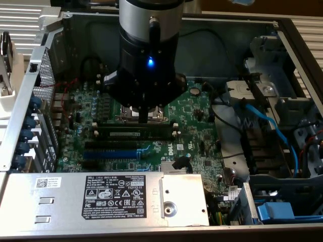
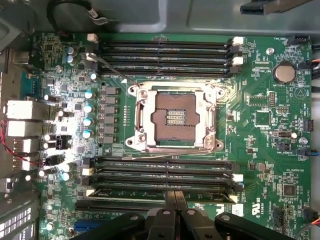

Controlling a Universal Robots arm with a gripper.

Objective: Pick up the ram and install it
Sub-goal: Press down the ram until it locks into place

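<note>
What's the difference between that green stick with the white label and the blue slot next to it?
The stick is dark green with a white label; the blue slot is plain blue with no label. The stick runs longer than the blue slot. The stick lies right by the tip of the gripper, while the blue slot sits clear of it, nearer the grey box. Both lie parallel on the green board.

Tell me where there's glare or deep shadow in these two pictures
Exterior view: the arm's dark wrist shades the CPU socket; a blue indicator light glows on it; the case's far corner is dim. Wrist view: bright glare washes out the capacitors and the ports beside them, and the socket's metal frame shines; the shut gripper stands dark over the ram.
</note>
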